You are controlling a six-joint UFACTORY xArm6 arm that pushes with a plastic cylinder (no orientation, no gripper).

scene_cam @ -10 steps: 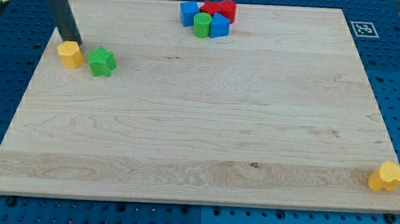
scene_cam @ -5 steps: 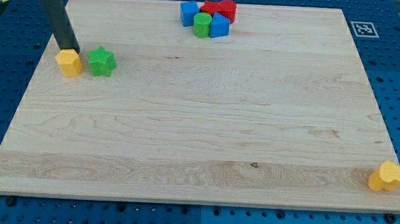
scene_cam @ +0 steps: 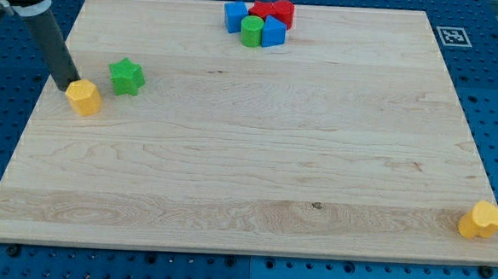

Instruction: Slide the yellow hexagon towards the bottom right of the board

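Observation:
The yellow hexagon (scene_cam: 85,98) lies near the board's left edge, in the upper left part of the view. My tip (scene_cam: 65,87) stands just to its upper left, touching or almost touching it. The dark rod rises from there toward the view's top left corner. A green star block (scene_cam: 127,77) sits just to the upper right of the hexagon, a small gap apart from it.
A cluster at the top centre holds a blue block (scene_cam: 235,17), a green cylinder (scene_cam: 252,31), a second blue block (scene_cam: 273,32) and red blocks (scene_cam: 275,11). A yellow heart-shaped block (scene_cam: 482,220) sits at the wooden board's (scene_cam: 257,157) bottom right corner.
My tip moved down and left along the board's left edge. The yellow hexagon slid downward with it, away from the green star, which stayed put.

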